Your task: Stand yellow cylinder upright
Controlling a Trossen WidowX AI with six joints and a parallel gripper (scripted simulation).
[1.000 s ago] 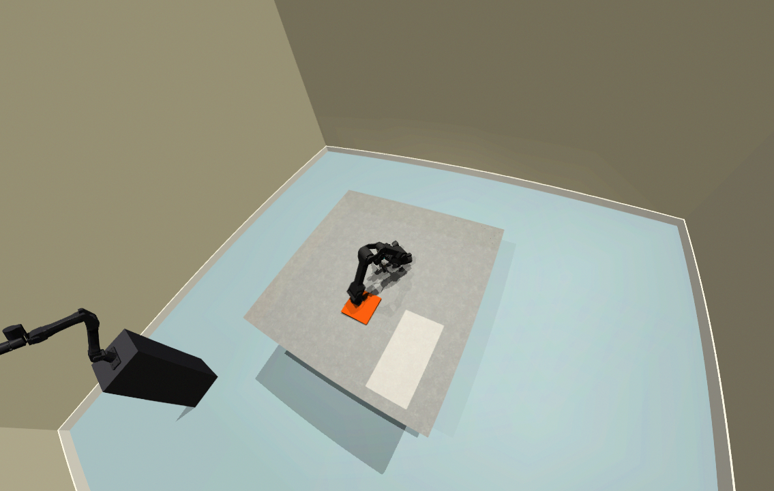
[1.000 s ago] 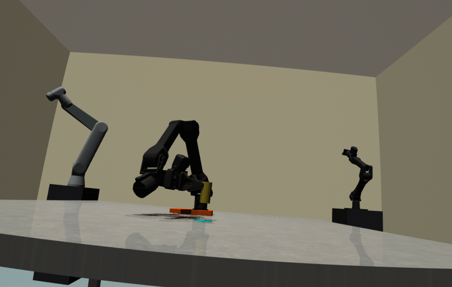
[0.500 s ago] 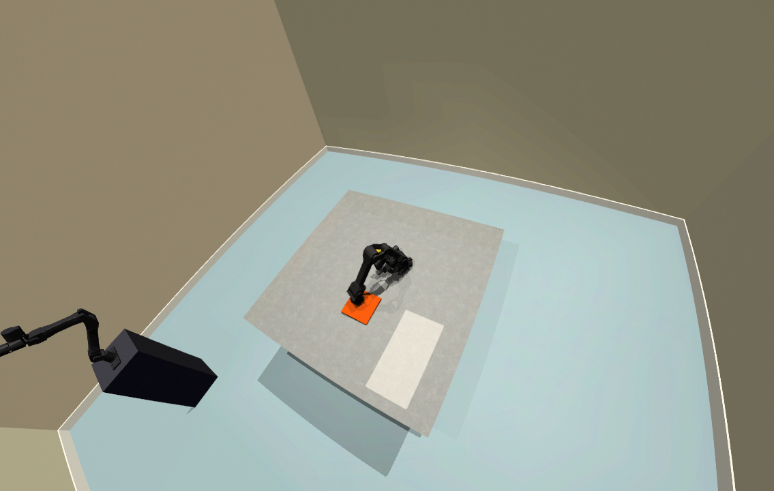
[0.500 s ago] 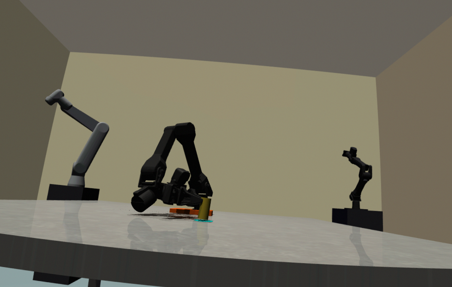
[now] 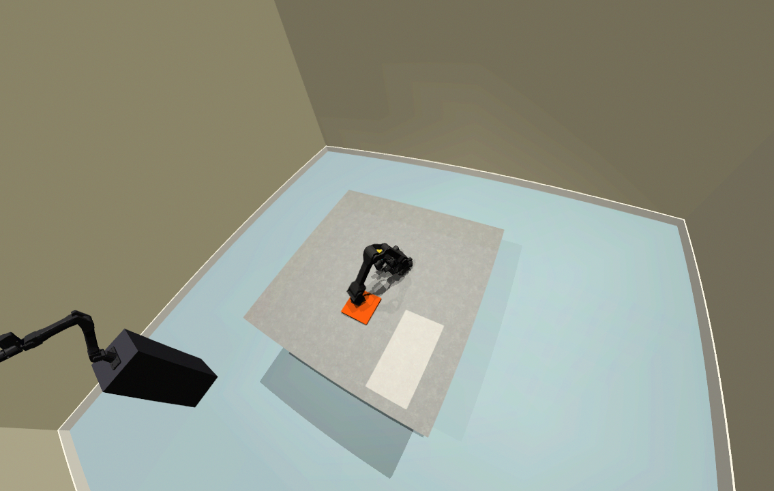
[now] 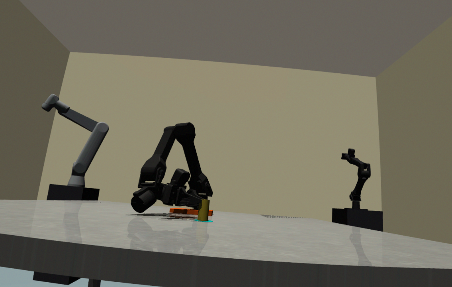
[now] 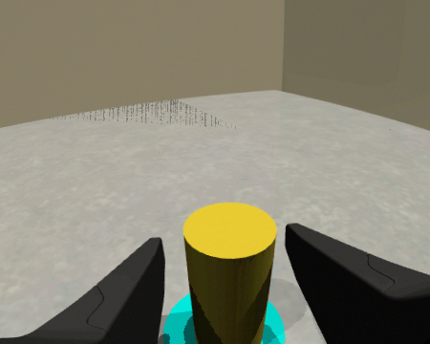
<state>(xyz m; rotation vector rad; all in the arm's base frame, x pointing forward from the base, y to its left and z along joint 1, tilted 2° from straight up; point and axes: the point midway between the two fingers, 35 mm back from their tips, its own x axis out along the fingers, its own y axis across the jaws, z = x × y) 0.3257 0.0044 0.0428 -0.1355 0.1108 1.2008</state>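
The yellow tall cylinder stands upright on the cyan circle on the grey table top. In the top view only a small yellow spot of the cylinder shows beside the arm. My gripper is open, low over the table. Its two black fingers flank the cylinder, with a visible gap on each side, so they do not touch it.
The arm's orange base plate lies just behind the circle. A white rectangle lies on the table toward its front edge. Off the table stand a grey arm and a small black arm, each on a black box.
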